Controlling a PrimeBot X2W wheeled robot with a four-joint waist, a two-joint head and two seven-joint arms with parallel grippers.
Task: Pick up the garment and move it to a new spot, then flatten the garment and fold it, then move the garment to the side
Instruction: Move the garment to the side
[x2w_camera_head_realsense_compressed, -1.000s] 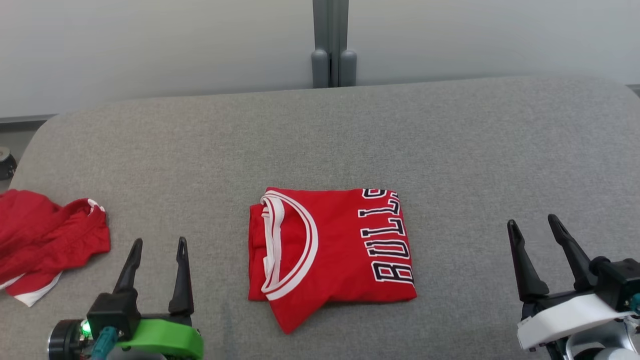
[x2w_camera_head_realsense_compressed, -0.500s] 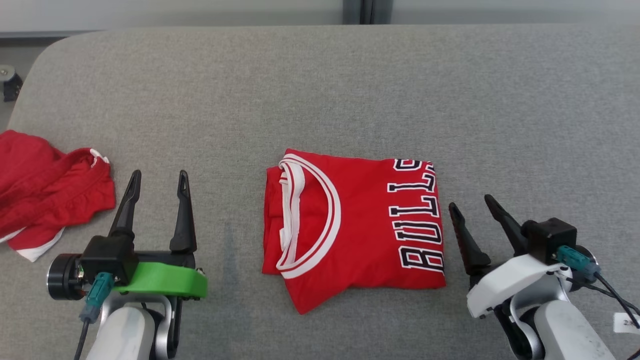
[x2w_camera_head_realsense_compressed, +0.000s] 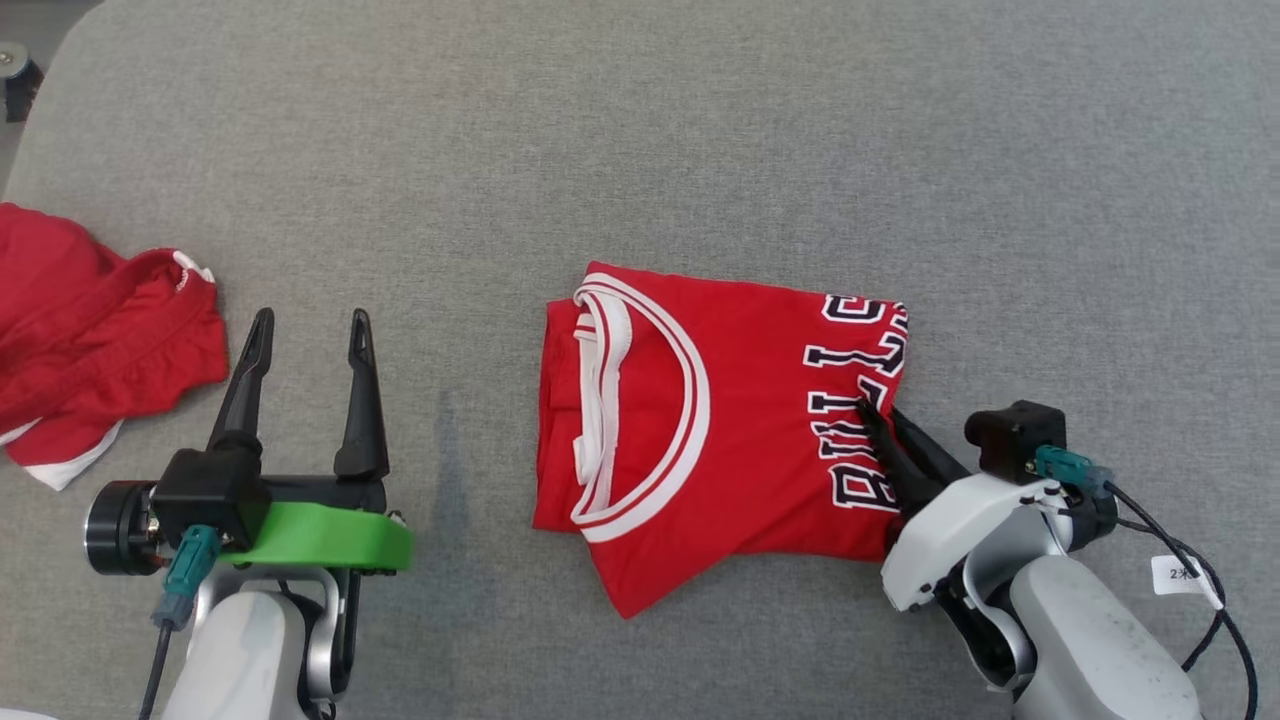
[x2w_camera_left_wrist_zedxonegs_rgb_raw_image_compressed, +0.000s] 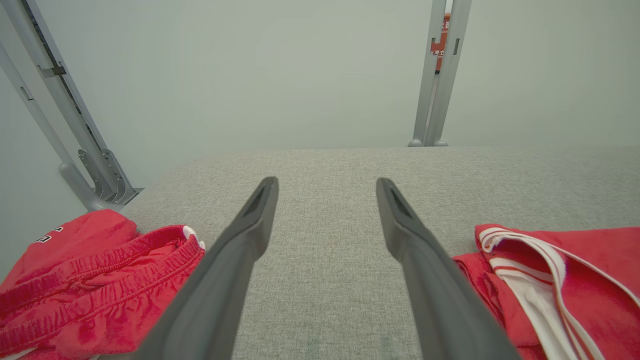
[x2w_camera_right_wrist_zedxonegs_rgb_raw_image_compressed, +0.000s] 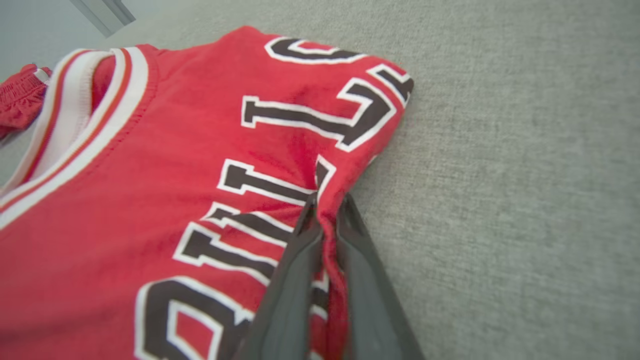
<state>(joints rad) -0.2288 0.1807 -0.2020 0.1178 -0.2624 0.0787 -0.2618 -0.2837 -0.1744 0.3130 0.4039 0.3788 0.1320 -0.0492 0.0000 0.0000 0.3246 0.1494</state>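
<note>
On the grey surface (x2w_camera_head_realsense_compressed: 700, 150), right arm (x2w_camera_head_realsense_compressed: 1080, 620) angles inward, jaws pinching jersey (x2w_camera_head_realsense_compressed: 760, 400) edge; left jaws spread.

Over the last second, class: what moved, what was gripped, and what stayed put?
The right hand moved leftward to the folded jersey and shut on its right edge, by the lettering. The head view tilted down. The left hand stayed open; the jersey stayed folded, the red shorts crumpled at left.
</note>
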